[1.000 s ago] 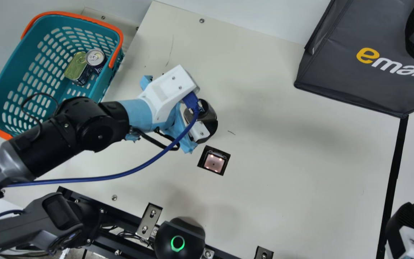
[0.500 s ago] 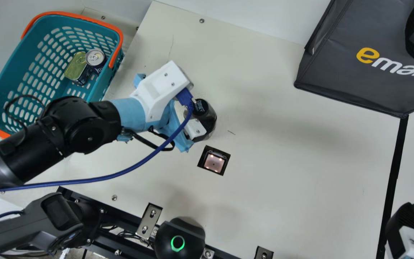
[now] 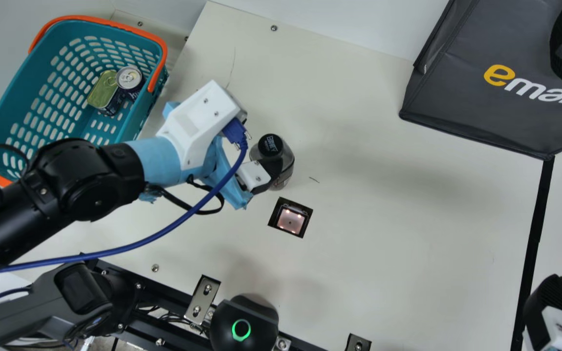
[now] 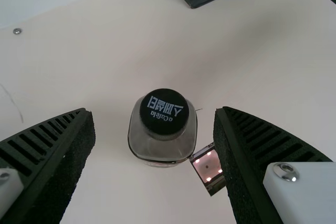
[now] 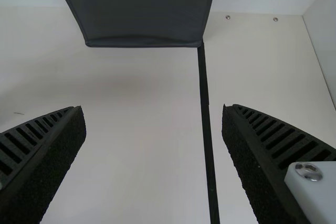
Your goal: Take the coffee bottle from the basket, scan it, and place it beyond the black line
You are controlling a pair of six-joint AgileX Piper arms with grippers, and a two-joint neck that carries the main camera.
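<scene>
Black-capped coffee bottle [image 3: 284, 163]: one, clear-walled, upright on the cream worktop [image 3: 383, 253], between the basket [image 3: 23, 80] and the black line [image 3: 537, 224], and near the scanner window [image 3: 291, 221].
Left end effector [image 3: 260, 170]: ribbed black fingers apart; in the left wrist view the bottle stands between and beyond them, with bare surface on either side of it. In the main view one finger overlaps the bottle's edge.
Left wrist: white housing [image 3: 200, 119], light blue wrap [image 3: 159, 158], blue cable [image 3: 134, 244] trailing back along the arm.
Right end effector [image 3: 554, 312]: at the main view's lower corner, near the black line; in the right wrist view its fingers are apart, nothing between them but worktop and line.
Scanner window: square, dark-bordered, set into the worktop, small lights glowing.
Basket: teal, slotted walls, two orange handles; contents, one round can [image 3: 129, 78] with a pull tab, touching or just beside one flat can [image 3: 103, 89] with a greenish-gold lid.
Black line: a narrow strip across the worktop, one end meeting the bag's lower corner.
Bag [image 3: 466, 92]: dark grey, black strap, pale and yellow lettering.
Domed device [image 3: 261, 317]: black, green ring lit, at the worktop's edge.
Metal bracket [image 3: 202, 299]: silver, beside the domed device.
</scene>
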